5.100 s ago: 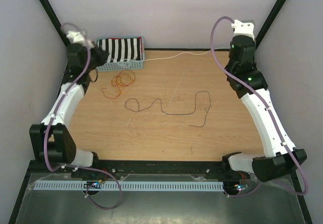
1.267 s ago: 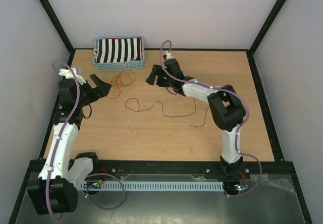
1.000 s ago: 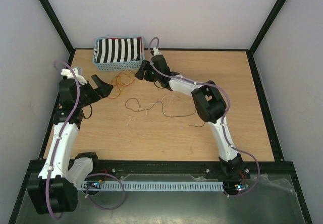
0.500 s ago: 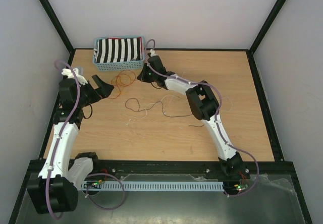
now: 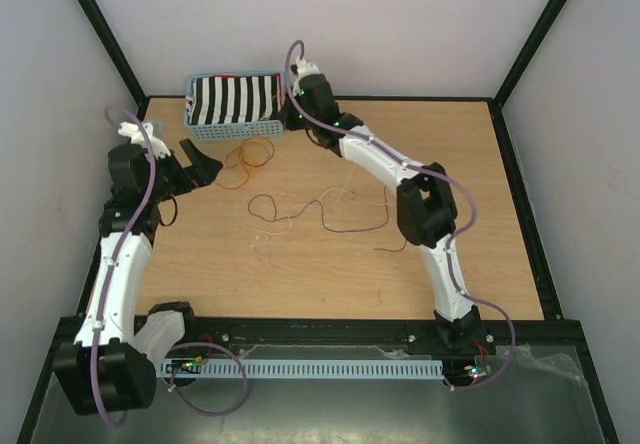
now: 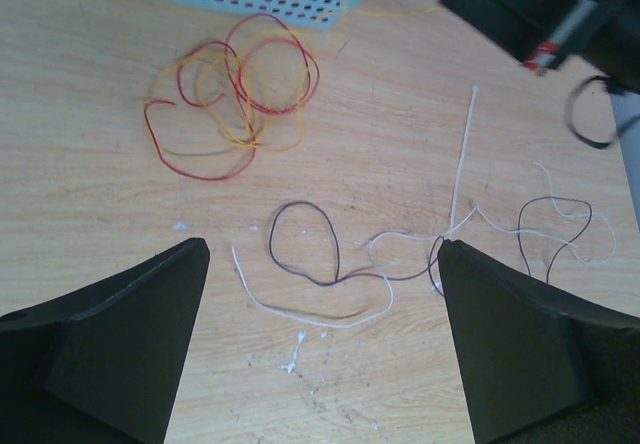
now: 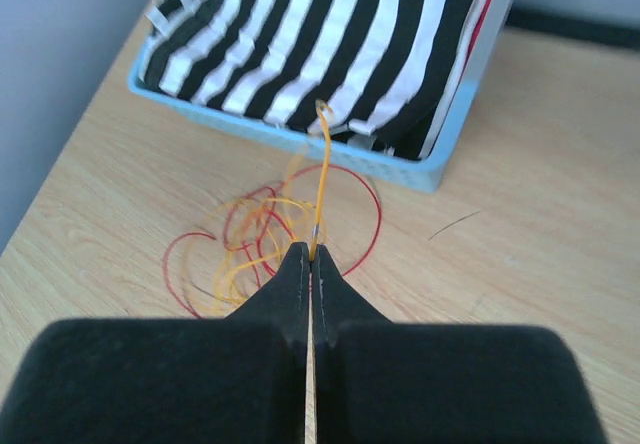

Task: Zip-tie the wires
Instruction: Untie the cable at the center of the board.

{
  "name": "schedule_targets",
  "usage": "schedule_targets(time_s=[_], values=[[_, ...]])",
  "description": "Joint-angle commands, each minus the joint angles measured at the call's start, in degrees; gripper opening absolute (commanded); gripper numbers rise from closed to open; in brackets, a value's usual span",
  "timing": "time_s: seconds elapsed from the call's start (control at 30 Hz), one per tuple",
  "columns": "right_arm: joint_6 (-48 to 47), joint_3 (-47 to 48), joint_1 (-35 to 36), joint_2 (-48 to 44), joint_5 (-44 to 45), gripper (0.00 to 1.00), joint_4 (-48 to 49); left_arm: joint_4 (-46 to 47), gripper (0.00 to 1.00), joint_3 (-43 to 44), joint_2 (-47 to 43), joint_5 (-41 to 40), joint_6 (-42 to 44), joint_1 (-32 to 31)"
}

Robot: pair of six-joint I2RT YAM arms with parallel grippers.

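Note:
A tangle of red, orange and yellow wires (image 5: 245, 159) lies in loops just in front of the basket, also visible from the left wrist (image 6: 235, 104). A dark brown wire (image 5: 330, 209) snakes across the table's middle, crossed by a thin white strand (image 6: 300, 314). My right gripper (image 5: 289, 119) hovers above the tangle by the basket's right end. Its jaws (image 7: 311, 252) are shut on an orange wire (image 7: 321, 164) that sticks up from between the fingertips. My left gripper (image 5: 200, 164) hangs left of the tangle, open wide (image 6: 320, 334) and holding nothing.
A blue basket (image 5: 235, 129) holding black-and-white striped cloth stands at the back left, close under the right gripper (image 7: 440, 179). A straight white strip (image 6: 462, 154) lies on the wood near the dark wire. Small white flecks dot the table.
The right arm reached left from the table's back right corner to the basket and its jaws closed on the orange wire. The left arm shifted and its jaws opened wide.

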Motion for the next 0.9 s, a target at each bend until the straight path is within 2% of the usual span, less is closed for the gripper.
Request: schedule_targets(time_s=[0.0, 0.13, 0.3, 0.47, 0.63, 0.87], values=[[-11.4, -0.8, 0.3, -10.8, 4.6, 0.00, -2.2, 1.0, 0.99, 6.3, 3.6, 4.3, 4.2, 1.5], [-18.4, -0.8, 0.2, -16.6, 5.9, 0.00, -4.0, 3.2, 0.99, 11.9, 9.9, 6.4, 6.9, 1.9], [-24.5, -1.8, 0.2, -22.6, 9.5, 0.00, -5.1, 11.1, 0.99, 16.6, 18.0, 12.6, 6.2, 1.7], [-28.2, -1.8, 0.2, -25.4, 11.4, 0.00, -6.1, 16.8, 0.98, 22.2, 27.3, 18.5, 5.8, -2.1], [-29.2, -3.8, 0.2, -29.1, 12.5, 0.00, -6.2, 20.2, 0.98, 24.4, 32.7, 17.4, 7.2, -8.1], [-30.6, -6.3, 0.2, -31.7, 13.5, 0.00, -6.2, 26.0, 0.98, 28.1, 38.2, 16.6, 2.6, -10.2]])
